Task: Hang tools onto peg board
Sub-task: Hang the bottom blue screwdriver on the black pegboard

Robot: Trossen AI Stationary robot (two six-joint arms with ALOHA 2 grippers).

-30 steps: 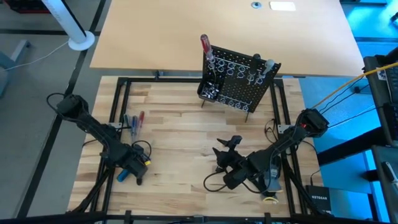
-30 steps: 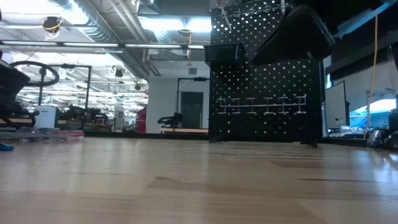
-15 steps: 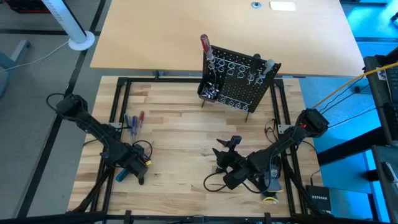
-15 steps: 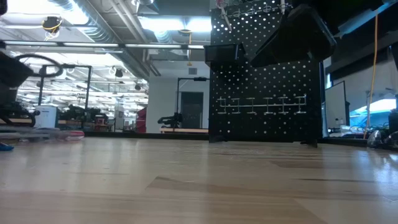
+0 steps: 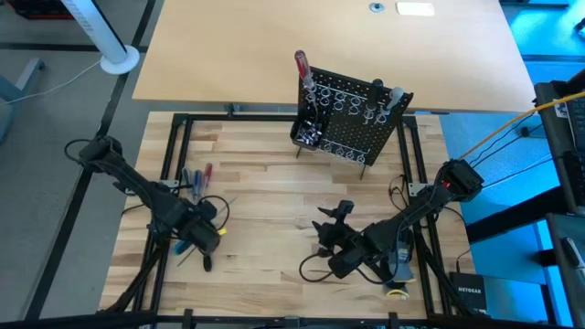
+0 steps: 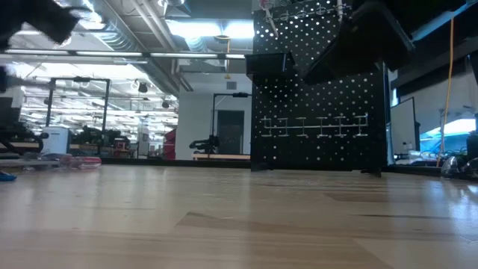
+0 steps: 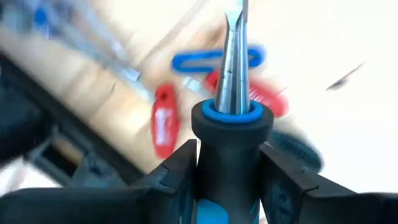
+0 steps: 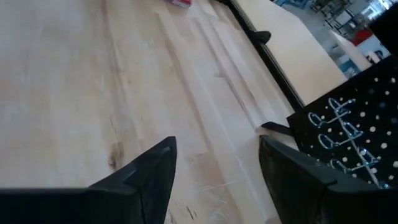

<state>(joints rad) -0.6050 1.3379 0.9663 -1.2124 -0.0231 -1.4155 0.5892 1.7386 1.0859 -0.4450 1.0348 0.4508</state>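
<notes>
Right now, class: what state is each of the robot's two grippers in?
Left gripper: shut on the black-and-blue-handled screwdriver, near the table's left side.
Right gripper: open, holding nothing, well above the wooden table.

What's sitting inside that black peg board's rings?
The peg board holds a red-handled screwdriver and two dark-handled tools in its upper rings; whatever fills its small tray is too tiny to tell.

The left tool (image 7: 229, 171) has closed on the blue-collared screwdriver (image 7: 231, 93) and lifted it

White fan base (image 5: 120, 62), yellow cable (image 5: 512, 130)
</notes>
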